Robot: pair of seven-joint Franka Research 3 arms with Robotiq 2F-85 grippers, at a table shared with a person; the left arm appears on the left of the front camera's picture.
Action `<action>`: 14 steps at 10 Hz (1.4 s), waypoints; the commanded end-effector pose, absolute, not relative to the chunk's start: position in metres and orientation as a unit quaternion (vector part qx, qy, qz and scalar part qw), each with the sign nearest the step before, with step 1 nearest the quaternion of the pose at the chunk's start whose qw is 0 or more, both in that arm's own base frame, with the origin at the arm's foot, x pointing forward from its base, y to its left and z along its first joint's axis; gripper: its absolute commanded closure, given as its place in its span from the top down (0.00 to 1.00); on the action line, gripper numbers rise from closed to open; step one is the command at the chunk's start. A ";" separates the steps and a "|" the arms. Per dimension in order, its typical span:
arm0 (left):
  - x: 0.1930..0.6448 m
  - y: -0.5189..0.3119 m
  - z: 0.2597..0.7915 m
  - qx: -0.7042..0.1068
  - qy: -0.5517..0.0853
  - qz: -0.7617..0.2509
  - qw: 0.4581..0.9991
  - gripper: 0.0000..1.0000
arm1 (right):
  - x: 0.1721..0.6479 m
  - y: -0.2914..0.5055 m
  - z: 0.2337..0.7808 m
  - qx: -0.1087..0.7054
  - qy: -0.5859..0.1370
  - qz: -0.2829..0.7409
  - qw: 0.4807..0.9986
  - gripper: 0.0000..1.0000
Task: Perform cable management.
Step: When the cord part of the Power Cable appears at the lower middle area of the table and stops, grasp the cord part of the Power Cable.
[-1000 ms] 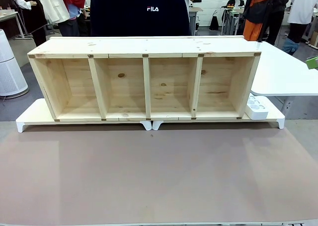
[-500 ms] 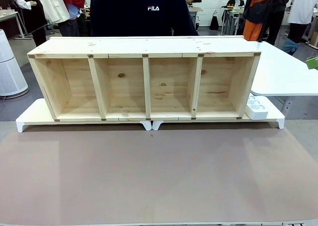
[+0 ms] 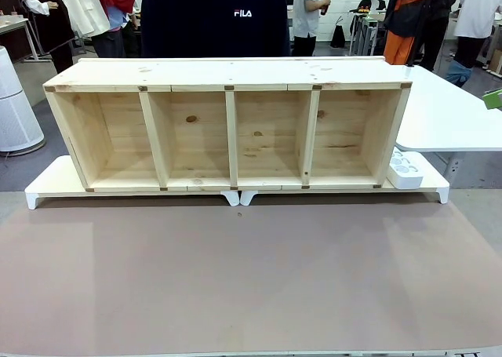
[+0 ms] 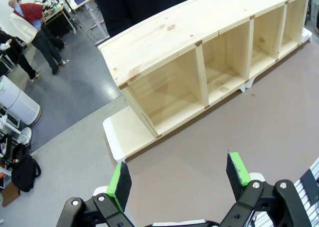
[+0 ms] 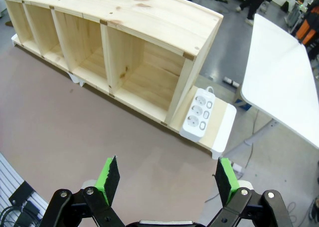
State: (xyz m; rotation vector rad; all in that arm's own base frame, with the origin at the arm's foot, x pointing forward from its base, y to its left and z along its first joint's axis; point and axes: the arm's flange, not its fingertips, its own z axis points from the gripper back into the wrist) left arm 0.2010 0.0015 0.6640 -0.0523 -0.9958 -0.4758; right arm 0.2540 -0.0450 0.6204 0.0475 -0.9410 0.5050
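Observation:
The cable is out of view. A long pine shelf (image 3: pixel 227 129) with several open compartments lies across the far side of the table on white risers (image 3: pixel 55 180). A white power strip (image 3: pixel 406 169) sits on the riser at the shelf's right end, and it appears again as the power strip (image 5: pixel 198 113) in the right wrist view. My left gripper (image 4: pixel 178 177) hangs open above the brown mat near the shelf's left end. My right gripper (image 5: pixel 168 178) hangs open above the mat in front of the shelf's right end. Both hold nothing.
A person in a dark top (image 3: pixel 212 20) stands behind the shelf. A brown mat (image 3: pixel 251 278) covers the near table. A white side table (image 3: pixel 447 114) adjoins at the right. A white cylindrical appliance (image 3: pixel 16 102) stands on the floor at left.
The person behind the shelf has shifted slightly left, uncovering someone farther back. The shelf and the table have not moved.

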 end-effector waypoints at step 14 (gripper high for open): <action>0.202 0.000 0.665 -0.030 -0.478 -0.220 0.850 1.00 | 0.259 -0.043 0.620 0.019 -0.451 0.240 0.859 1.00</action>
